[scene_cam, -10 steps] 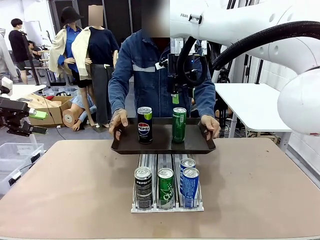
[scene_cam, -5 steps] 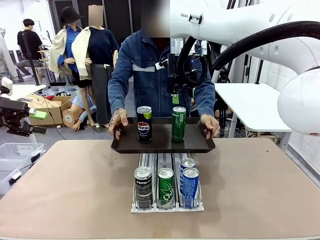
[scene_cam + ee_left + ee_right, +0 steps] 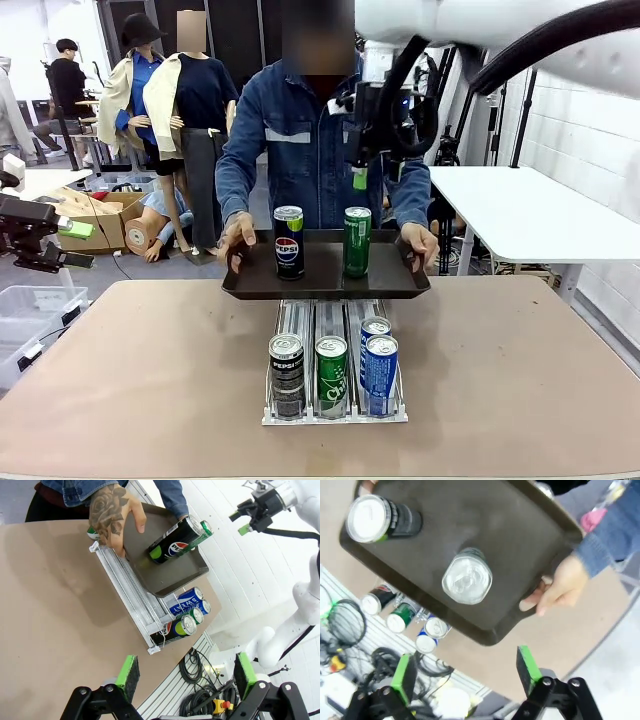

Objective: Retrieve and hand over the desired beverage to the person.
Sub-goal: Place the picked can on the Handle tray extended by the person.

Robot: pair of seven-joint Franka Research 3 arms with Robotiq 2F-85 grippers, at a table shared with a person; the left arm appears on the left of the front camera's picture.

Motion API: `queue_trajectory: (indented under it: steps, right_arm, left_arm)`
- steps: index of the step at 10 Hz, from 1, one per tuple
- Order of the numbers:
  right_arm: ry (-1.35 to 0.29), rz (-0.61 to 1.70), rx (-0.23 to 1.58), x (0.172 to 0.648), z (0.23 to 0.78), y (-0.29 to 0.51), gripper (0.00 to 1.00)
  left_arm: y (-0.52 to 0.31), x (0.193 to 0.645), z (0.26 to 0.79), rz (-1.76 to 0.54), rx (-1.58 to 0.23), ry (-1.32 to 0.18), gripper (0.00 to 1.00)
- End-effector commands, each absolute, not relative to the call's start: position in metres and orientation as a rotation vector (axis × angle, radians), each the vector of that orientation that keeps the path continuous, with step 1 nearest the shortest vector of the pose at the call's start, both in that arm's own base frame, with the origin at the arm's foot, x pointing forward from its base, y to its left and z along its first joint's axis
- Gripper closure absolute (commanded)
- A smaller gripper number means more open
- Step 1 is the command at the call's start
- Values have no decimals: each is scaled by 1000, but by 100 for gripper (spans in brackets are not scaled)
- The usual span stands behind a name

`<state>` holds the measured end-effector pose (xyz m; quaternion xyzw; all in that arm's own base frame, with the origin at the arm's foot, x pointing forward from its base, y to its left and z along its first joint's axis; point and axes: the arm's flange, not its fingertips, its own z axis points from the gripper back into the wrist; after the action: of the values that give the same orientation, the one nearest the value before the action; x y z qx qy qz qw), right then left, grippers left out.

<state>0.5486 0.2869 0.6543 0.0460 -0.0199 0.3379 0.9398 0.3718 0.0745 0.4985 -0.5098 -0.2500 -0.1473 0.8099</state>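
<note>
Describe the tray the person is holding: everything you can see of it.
The tray is a dark brown, shallow rectangle with rounded corners and a raised rim, plastic by its look. The person holds it roughly level above the far end of the can rack, one hand on each short side. Two cans stand upright on it: a black Pepsi can and a green can. The right gripper hangs open above the green can.

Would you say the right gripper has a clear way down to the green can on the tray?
Probably yes: the right gripper hangs open above the green can, nothing between them. The Pepsi can stands apart, and the person's hand holds the tray edge.
</note>
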Motion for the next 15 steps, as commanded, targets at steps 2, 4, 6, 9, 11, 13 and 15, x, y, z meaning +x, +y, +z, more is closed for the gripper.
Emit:
queue_trajectory:
  steps: [2,4,6,9,11,13,15]
  right_arm:
    - [-112,629,163,474,618,228,0]
    - [-169,608,283,444,608,188,0]
    - [-203,570,392,431,594,152,0]
    - [-218,500,557,426,563,98,0]
    - [-255,432,721,421,537,67,0]
    - [-323,373,868,414,516,42,0]
    - [-401,320,994,414,498,12,0]
  left_arm:
    - [77,369,499,-323,-1086,-532,0]
    - [77,369,499,-323,-1086,-532,0]
    - [77,369,499,-323,-1086,-532,0]
    - [77,369,499,-323,-1086,-532,0]
    - [77,369,499,-323,-1086,-532,0]
    - [77,369,499,-323,-1086,-532,0]
    - [77,369,499,-323,-1086,-532,0]
